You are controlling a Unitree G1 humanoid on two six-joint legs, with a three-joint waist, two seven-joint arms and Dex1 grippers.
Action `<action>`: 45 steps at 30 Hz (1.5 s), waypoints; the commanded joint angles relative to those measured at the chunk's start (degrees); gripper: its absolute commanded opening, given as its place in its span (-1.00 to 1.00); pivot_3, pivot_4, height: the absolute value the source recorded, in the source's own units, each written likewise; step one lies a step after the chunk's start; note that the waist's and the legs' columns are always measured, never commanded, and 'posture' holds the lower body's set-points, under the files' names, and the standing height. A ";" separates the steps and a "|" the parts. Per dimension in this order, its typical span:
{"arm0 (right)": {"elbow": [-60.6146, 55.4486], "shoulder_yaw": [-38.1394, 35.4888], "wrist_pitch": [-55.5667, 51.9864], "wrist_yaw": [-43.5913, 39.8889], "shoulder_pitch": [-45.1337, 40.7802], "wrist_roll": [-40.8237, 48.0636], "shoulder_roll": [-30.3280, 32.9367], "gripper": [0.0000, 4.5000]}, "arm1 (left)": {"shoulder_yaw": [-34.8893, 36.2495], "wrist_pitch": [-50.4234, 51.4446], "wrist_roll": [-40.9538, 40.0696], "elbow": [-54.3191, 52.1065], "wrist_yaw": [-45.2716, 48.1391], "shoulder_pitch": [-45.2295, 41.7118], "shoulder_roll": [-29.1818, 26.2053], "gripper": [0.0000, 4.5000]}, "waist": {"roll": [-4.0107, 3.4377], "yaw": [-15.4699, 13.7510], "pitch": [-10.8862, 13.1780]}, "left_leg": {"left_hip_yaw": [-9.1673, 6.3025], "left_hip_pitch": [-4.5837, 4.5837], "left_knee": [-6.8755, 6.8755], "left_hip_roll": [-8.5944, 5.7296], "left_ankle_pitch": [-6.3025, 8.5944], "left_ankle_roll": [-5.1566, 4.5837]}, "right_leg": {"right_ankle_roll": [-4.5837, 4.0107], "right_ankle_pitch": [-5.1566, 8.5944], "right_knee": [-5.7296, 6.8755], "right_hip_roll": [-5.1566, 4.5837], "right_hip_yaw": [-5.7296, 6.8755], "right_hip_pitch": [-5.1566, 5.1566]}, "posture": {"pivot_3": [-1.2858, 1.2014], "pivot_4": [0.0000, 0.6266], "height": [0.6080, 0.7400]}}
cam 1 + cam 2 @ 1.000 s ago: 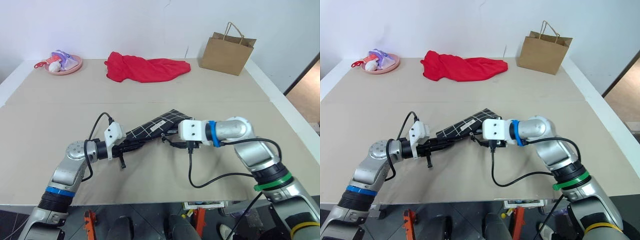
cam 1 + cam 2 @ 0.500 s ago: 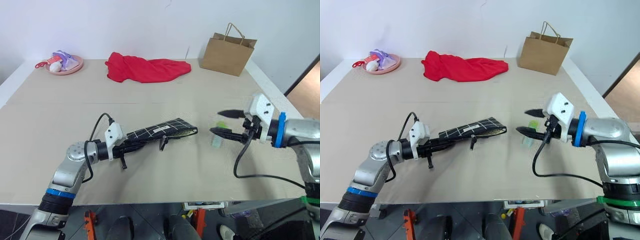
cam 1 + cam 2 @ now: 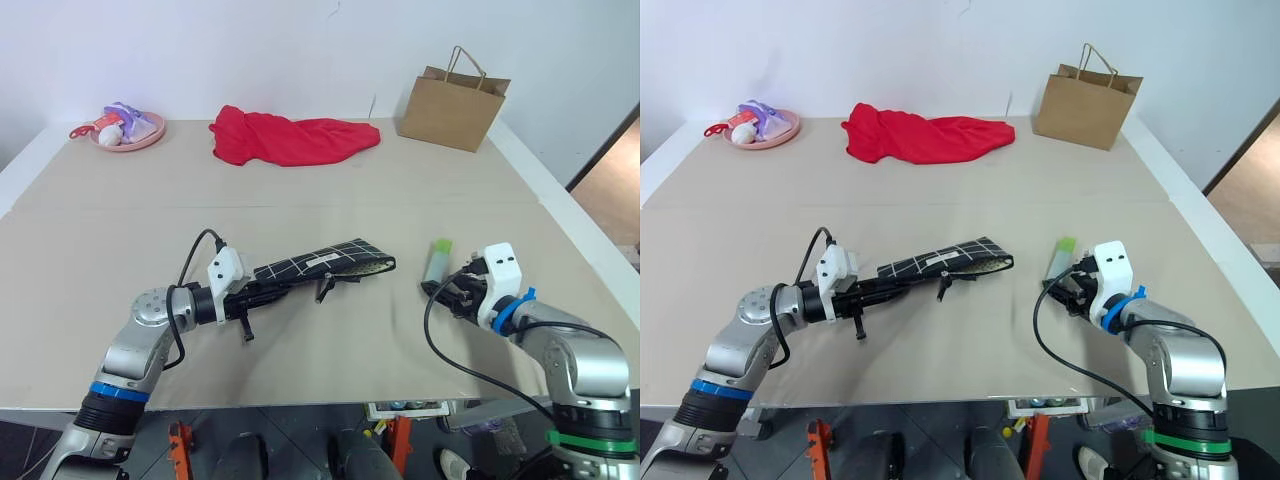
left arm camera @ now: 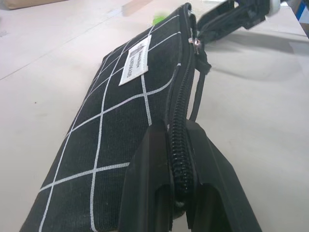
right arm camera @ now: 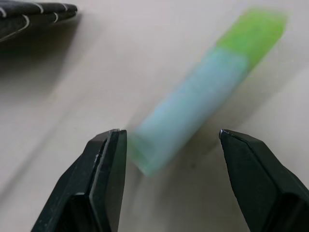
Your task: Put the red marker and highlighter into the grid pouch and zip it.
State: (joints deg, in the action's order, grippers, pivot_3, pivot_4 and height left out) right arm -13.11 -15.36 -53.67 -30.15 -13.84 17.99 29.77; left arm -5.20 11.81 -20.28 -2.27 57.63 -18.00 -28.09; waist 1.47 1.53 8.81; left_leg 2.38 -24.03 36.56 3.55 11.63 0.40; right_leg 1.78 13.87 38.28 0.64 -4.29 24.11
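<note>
Our right gripper [image 5: 169,145] stands with its two black fingers apart, the near end of the flat mint-green highlighter with the lime-green cap [image 3: 437,261] lying between the tips, untouched. Our left gripper [image 4: 177,159] is clamped on the zipper edge of the flat black fabric grid pouch with white lines and a small white label [image 3: 320,264], holding its near end while the far end is in the air above the table.

We judge the highlighter light, stiff and smooth-sided, likely to skid or roll if nudged; the best hold looks to be across its flat pale body near the middle, not on the tapering cap. The pouch we take to be soft and limp, sagging wherever it is not supported, so the mouth will probably need the left grip kept firm while anything is slid in. Its black pull cord [image 3: 324,288] dangles from the slider about midway along the pouch, a small, floppy target. We cannot make out the red marker; whether it is inside the pouch we cannot tell.

The beige-covered table [image 3: 330,190] is flat and matte, with a seam running across it. Well back from the work lie a crumpled red cloth [image 3: 290,137], a brown paper bag with handles [image 3: 453,103] standing upright, and a pink dish of small items [image 3: 124,127] at the far left corner, against a plain white wall.
</note>
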 commanded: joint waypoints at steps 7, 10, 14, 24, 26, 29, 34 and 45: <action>-6.39 -0.14 -10.49 17.99 -3.38 -0.98 -14.11 0.47 | 0.78 0.55 -1.14 -2.35 -0.60 -0.28 0.24 -1.00 | 0.12 0.20 -0.07 | -0.04 0.11 0.04 0.01 -0.02 -0.01 | -0.03 -0.09 0.00 0.01 0.01 -0.09 | 0.03 -0.52 1.00; -6.43 -0.17 -10.82 19.31 -4.52 -1.07 -14.88 0.47 | 0.76 0.69 -1.25 -2.75 -0.76 0.20 0.31 -1.00 | 0.13 0.41 -0.08 | -0.04 0.12 0.01 0.01 -0.02 -0.01 | -0.04 -0.07 0.00 0.03 0.01 -0.09 | 0.03 -0.52 1.00; -5.65 2.88 -9.21 19.46 -4.82 -3.49 -11.77 0.47 | 0.56 0.78 -1.26 -3.05 -0.87 0.56 0.34 -1.00 | 0.14 0.93 -0.08 | -0.04 0.12 -0.01 0.02 -0.02 -0.01 | -0.04 -0.06 0.00 0.03 0.01 -0.08 | 0.03 -0.52 1.00; -0.44 5.14 -5.38 24.38 -4.27 -6.89 -14.99 0.47 | 0.58 1.10 -1.27 -3.33 -1.04 0.78 0.40 -1.00 | 0.23 1.16 -0.14 | -0.03 0.16 -0.02 0.01 -0.02 -0.01 | -0.05 -0.06 -0.01 0.02 -0.01 -0.09 | 0.03 -0.52 1.00; -0.04 2.24 -6.32 26.24 -4.92 -5.63 -18.03 0.47 | 0.57 1.18 -1.26 -3.37 -1.09 0.77 0.42 -1.00 | 0.39 1.19 -0.24 | -0.02 0.21 -0.02 0.02 -0.02 -0.01 | -0.08 -0.06 -0.01 0.02 -0.02 -0.14 | 0.03 -0.52 1.00; -1.04 -1.73 -9.62 30.33 -6.10 -4.68 -23.19 0.47 | 0.65 1.25 -1.27 -3.36 -1.12 0.73 0.40 -1.00 | 0.42 1.18 -0.26 | -0.02 0.36 -0.02 0.01 -0.02 -0.01 | -0.26 0.02 -0.02 0.00 -0.03 -0.27 | 0.03 -0.52 1.00; -4.20 -2.28 -12.75 38.58 -7.85 -6.91 -31.78 0.47 | 0.68 1.27 -1.38 -3.31 -0.97 0.81 0.37 -1.00 | 0.51 1.19 -0.31 | -0.01 0.41 -0.08 0.04 -0.02 -0.01 | -0.31 0.08 -0.03 0.01 -0.05 -0.30 | 0.03 -0.52 1.00; 0.62 2.25 -4.88 44.07 -5.27 -13.94 -32.20 -0.18 | 0.41 0.93 -1.18 -2.74 -0.78 0.23 0.47 -1.00 | 0.72 1.27 -0.45 | -0.07 0.45 -0.33 0.09 -0.01 -0.01 | -0.46 0.24 -0.03 0.03 0.03 -0.25 | 0.03 -0.52 1.00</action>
State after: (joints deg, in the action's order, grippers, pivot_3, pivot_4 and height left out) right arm -16.08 -12.88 -59.35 13.14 -21.80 4.76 -1.79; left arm -5.20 13.01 -20.75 -3.30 56.73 -17.12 -27.74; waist 2.19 2.80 8.37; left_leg 2.31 -23.57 36.24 3.64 11.62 0.39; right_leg 1.31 14.11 38.25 0.66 -4.26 23.85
